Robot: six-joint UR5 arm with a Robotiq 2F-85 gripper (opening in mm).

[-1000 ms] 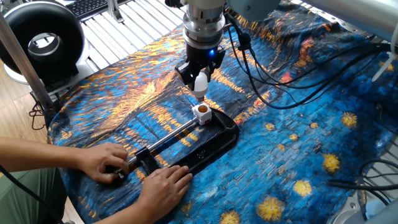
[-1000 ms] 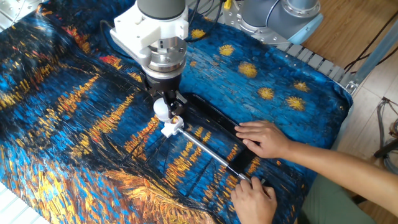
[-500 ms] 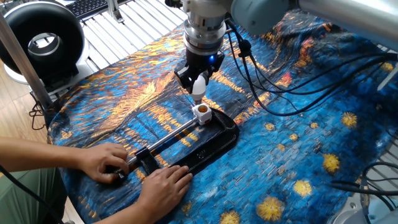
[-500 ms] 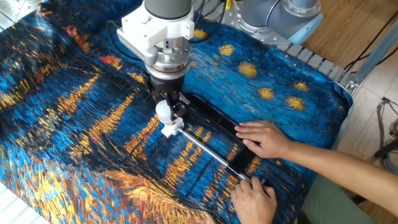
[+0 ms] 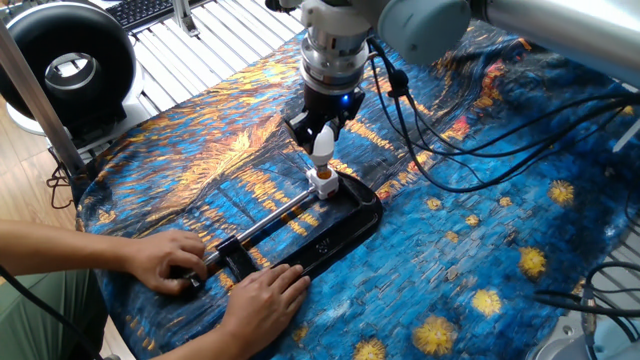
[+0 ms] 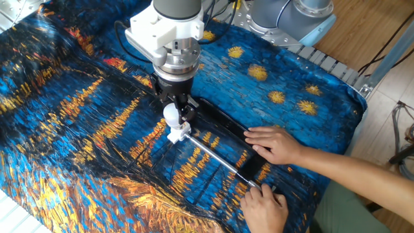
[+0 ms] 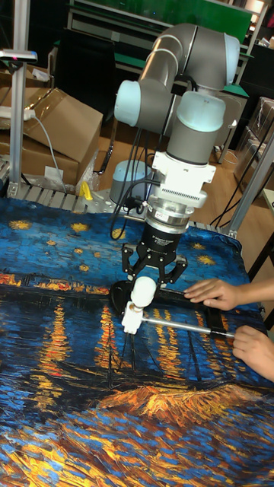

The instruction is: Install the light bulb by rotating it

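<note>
One gripper (image 5: 321,143) was clamped on the light bulb (image 5: 322,147), which hung neck-down right over the socket (image 5: 323,181) (contact unclear). Best move, I'd say: keep it upright and centred, press lightly, then twist. Two hands (image 5: 168,262) steadied the base (image 5: 345,232).

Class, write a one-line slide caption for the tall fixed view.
Gripper holds the light bulb over the white socket.

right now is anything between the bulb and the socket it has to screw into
Nothing visible. The gripper holds the light bulb directly above the white socket, its neck at the opening. The person's hands hold the black base further along, clear of the socket.
</note>
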